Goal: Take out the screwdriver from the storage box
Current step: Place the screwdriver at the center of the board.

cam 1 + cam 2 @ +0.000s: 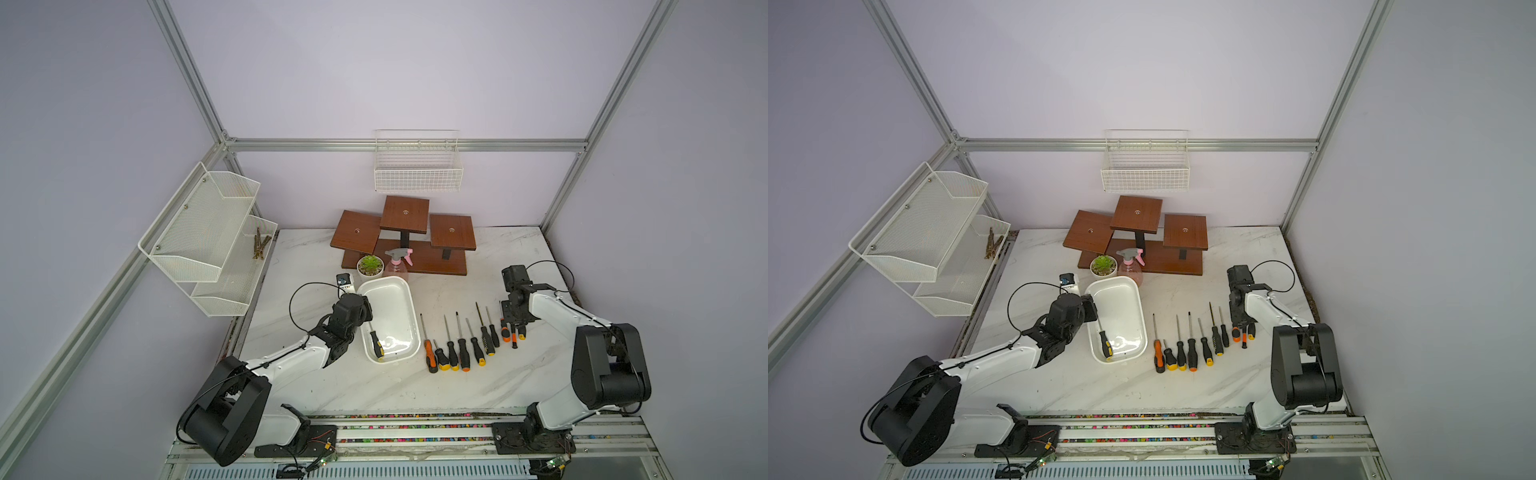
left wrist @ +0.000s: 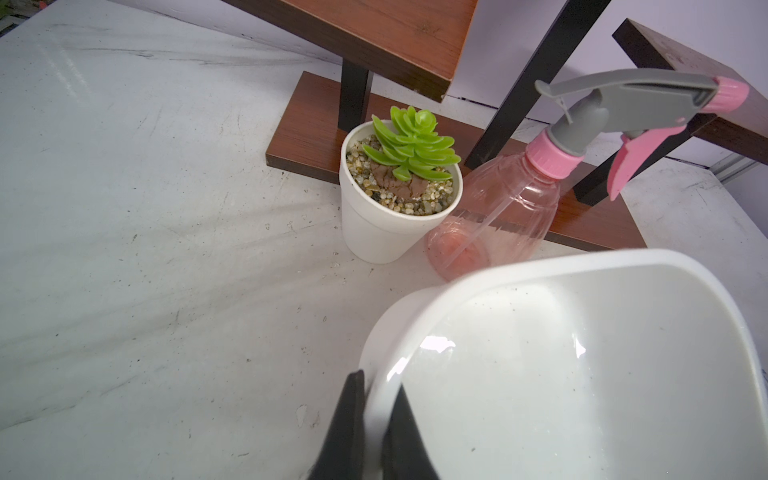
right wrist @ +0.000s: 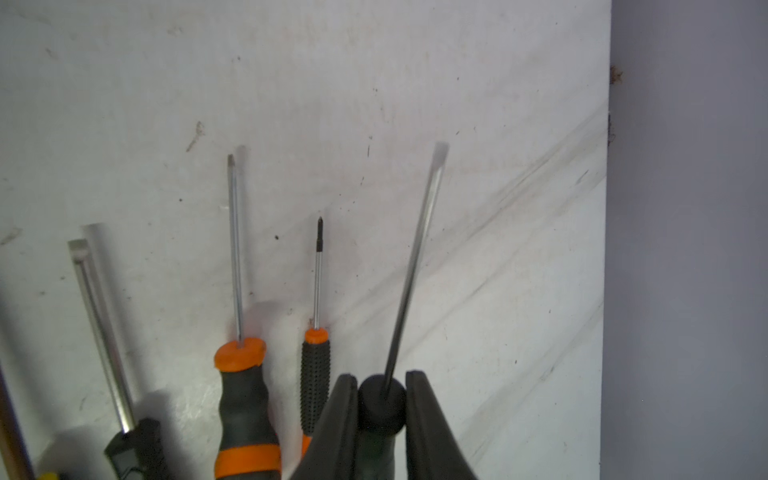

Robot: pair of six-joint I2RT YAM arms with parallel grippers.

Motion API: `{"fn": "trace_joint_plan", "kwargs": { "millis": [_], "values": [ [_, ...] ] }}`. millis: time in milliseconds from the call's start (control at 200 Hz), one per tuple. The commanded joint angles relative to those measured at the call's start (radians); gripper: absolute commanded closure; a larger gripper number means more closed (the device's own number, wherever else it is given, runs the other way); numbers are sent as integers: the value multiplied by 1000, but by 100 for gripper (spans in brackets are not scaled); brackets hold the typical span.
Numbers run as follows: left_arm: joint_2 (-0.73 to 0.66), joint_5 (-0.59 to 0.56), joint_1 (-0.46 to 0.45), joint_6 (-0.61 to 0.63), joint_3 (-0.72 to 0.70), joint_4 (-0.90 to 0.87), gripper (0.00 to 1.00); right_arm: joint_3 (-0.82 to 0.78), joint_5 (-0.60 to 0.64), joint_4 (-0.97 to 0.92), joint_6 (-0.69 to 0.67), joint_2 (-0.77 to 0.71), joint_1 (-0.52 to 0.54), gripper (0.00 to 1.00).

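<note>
left gripper [image 2: 376,386] pinched on storage box [image 1: 409,299] left rim, arm low from desk [image 1: 374,390] near-left | right gripper [image 3: 381,380] clamped on black-handled screwdriver [image 3: 381,402] at right end of screwdriver row [image 1: 461,345], elbow high | black-yellow screwdriver [image 1: 376,344] inside box, near-left corner, lying lengthwise, tip toward far edge
</note>
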Motion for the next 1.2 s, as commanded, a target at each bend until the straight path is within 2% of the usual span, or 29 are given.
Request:
{"fn": "trace_joint_plan", "kwargs": {
  "millis": [0, 1195],
  "values": [
    [-20, -9, -2, 14, 2, 26, 100, -10, 5, 12, -13, 18, -10, 100],
    [-13, -11, -2, 15, 8, 22, 100, 4, -57, 6, -24, 125, -36, 100]
  ]
}}
